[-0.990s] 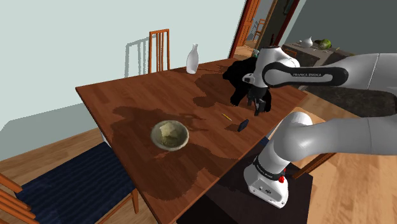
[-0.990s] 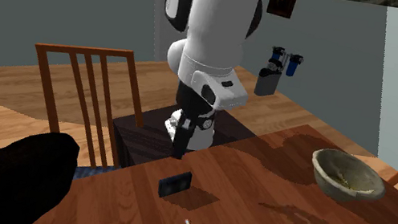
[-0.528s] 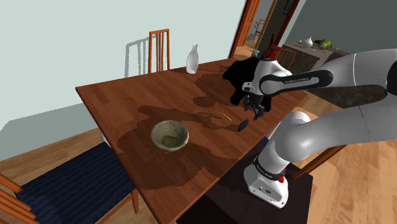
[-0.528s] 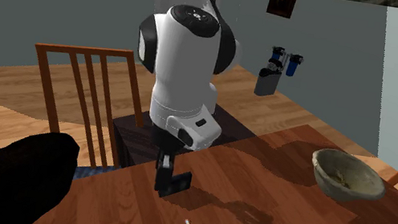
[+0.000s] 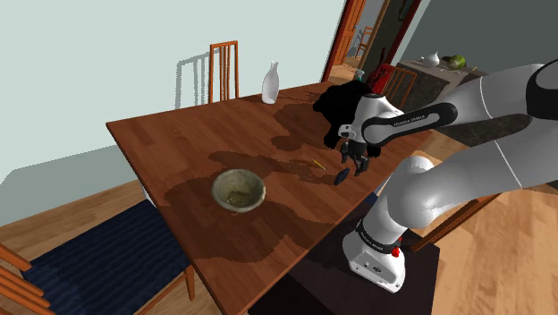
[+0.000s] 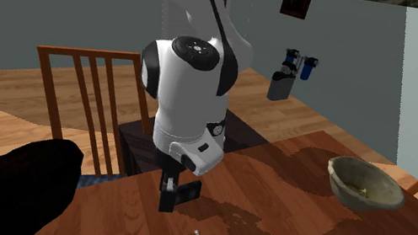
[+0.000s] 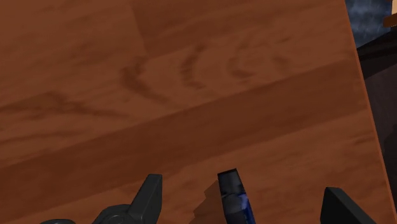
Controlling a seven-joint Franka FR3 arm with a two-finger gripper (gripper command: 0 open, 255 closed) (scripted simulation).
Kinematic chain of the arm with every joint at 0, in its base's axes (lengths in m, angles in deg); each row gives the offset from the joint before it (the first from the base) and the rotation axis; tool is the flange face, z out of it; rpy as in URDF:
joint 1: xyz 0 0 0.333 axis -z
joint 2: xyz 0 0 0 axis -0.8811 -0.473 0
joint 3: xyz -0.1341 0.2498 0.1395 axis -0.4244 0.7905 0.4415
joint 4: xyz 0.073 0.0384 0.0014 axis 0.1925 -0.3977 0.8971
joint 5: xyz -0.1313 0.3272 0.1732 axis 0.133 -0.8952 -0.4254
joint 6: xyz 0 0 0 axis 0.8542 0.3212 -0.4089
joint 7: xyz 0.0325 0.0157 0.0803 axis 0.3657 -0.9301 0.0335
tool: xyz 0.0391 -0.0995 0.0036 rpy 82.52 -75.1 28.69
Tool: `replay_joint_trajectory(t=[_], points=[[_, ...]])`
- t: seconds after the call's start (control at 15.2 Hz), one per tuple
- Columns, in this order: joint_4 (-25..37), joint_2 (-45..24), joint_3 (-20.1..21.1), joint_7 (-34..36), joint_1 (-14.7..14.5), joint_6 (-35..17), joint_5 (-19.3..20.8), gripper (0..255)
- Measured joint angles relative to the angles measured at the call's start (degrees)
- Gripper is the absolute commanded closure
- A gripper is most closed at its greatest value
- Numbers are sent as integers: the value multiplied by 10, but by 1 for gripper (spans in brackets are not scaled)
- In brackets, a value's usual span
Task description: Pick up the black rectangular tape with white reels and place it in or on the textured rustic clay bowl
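Tape: the small black tape (image 7: 230, 188) sits on the wooden table (image 5: 179, 134) near the edge by the stand, turning a narrow, bluish-sheened side to the wrist camera
Handling: probably light, stiff and thin, with smooth faces that could slip or tip over; the best hold looks to be a pinch across its two broad faces, about mid-length
Fingers: the fingers (image 7: 150, 196) are spread wide, one on each side of the tape, and neither touches it, so nothing is held
Gripper: the gripper (image 6: 171, 194) hangs low over the tape; the tape lies nearer one finger than the other, so closing may shove it before it clamps
Bowl: the rough, greyish bowl (image 5: 239, 190) stands mouth up, well apart from the tape toward the shoulder view's left
Pencil: a yellow pencil (image 5: 317, 164) lies near the tape on the bowl's side
Edges: the table's edge is close on the stand side, and a nudge that way could send the tape off
Open room: bare wood runs from pencil to bowl; a black lump (image 5: 340, 103) sits beyond the gripper, and a white vase (image 5: 270, 82) is far off
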Motion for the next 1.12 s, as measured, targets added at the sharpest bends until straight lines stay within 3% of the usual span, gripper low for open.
replay_joint_trajectory(t=[0.33,0.4,1.12], points=[[0,-4,-4,1,-2,-5,1,0],[0,-4,-4,1,-2,-5,1,255],[1,1,1,0,0,1,-1,255]])
